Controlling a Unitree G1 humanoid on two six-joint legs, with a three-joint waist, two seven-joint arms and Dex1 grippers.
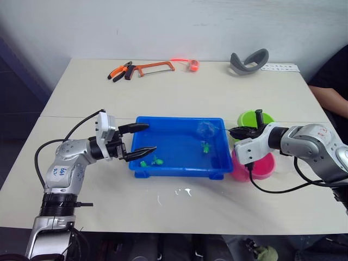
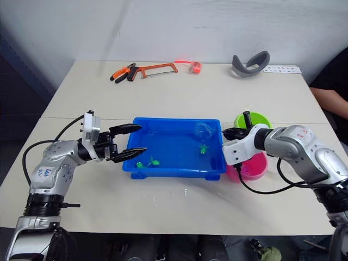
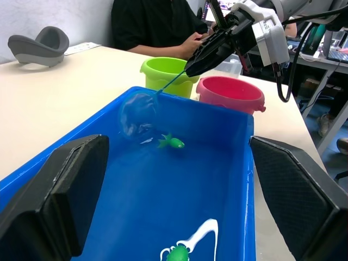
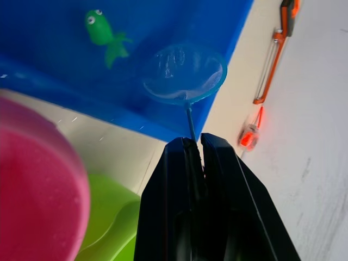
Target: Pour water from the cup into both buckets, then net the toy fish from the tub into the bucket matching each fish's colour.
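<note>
On the pale table (image 1: 179, 98), the shallow bright blue plastic tub (image 1: 179, 168) sits between my arms. My left fingers (image 1: 139, 140) gape apart at its left rim. My right fingers (image 4: 198, 149) clamp the blue-rimmed net's (image 4: 185, 76) thin handle, its hoop over the tub's far right corner near a green toy fish (image 4: 103, 33). The left wrist view shows the lime green bucket (image 3: 166, 73) and pink bucket (image 3: 231, 93) just beside the tub's right edge.

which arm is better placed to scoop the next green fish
Right. The right gripper is shut on the blue-rimmed net, hooped beside a green toy fish in the blue plastic tub; the left gripper is open.
</note>
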